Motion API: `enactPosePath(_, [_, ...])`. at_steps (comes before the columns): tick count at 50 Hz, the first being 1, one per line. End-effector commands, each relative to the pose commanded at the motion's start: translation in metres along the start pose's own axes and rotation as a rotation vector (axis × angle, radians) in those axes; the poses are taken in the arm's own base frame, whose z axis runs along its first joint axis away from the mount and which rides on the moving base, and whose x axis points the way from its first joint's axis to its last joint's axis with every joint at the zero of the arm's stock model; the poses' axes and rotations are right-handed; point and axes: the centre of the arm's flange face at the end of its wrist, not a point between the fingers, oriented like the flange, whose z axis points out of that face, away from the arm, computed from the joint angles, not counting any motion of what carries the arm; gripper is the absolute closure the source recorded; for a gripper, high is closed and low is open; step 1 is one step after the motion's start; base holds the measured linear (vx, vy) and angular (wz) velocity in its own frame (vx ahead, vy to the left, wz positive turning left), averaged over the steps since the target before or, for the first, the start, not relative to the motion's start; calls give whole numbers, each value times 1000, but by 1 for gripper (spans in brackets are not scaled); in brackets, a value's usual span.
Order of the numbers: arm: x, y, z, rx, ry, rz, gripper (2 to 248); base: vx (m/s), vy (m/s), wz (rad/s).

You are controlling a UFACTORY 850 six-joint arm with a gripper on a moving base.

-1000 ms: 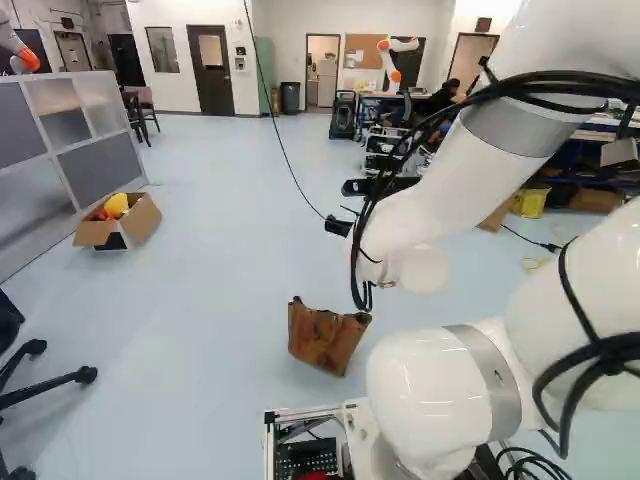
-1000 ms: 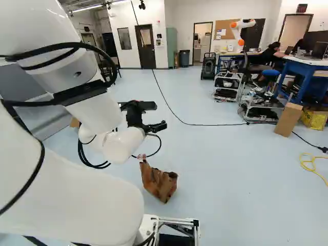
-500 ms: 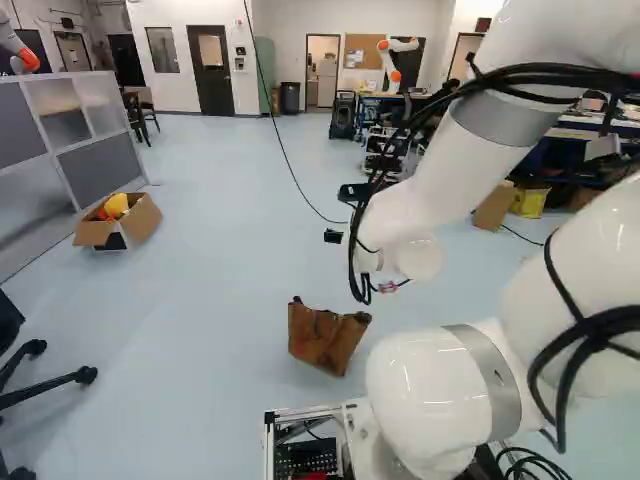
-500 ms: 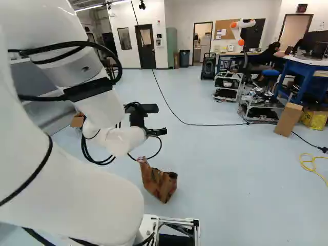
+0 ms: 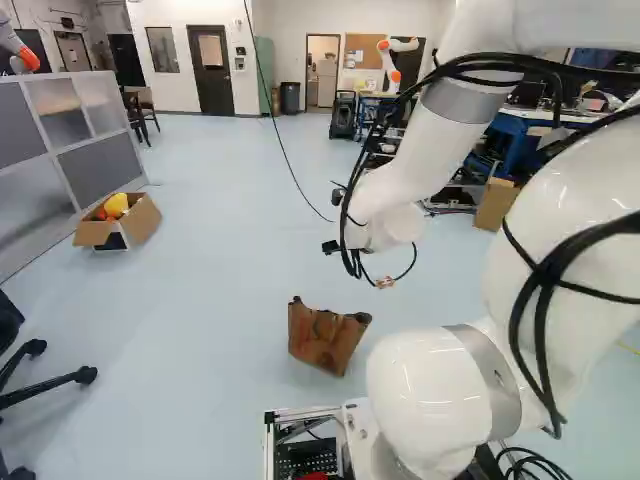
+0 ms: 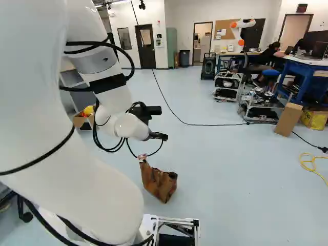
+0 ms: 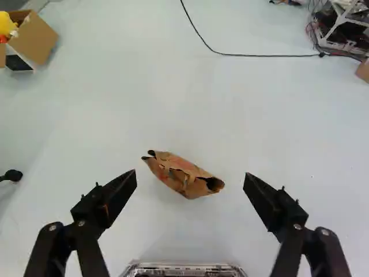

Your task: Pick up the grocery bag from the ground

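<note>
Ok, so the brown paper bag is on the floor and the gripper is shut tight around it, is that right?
Not quite. The brown paper bag is on the floor, but the gripper is not shut around it: the wrist view shows its two fingers wide open, with the bag out ahead of them and touched by neither.

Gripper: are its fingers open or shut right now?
Open. In the wrist view the fingers stand wide apart, with the grocery bag ahead of them, touching neither.
</note>
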Motion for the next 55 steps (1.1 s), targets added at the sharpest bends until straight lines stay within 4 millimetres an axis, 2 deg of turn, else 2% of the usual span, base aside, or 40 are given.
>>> enactPosePath(20, [12,0,23,0,-245,0,3,0,0,0])
enactPosePath(36, [27,0,40,0,-343,0,3,0,0,0])
enactPosePath(55, [40,0,103,0,-453,0,3,0,0,0])
